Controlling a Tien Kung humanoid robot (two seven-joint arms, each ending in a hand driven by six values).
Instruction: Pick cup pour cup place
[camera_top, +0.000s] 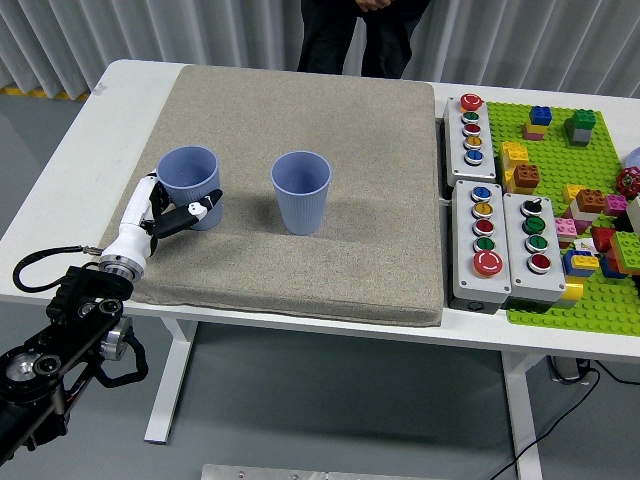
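From the head view, the left hand (165, 215) is seen wrapped around the base of a ribbed, tapered blue cup (189, 186) standing upright on a coarse beige mat (300, 100). A second matching cup (301, 191) stands apart on the mat, which covers the white desk (75, 160).

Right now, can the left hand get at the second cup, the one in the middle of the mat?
Probably not yet: the left hand is wrapped around the left cup. The bare mat between it and the middle cup holds no obstacle.
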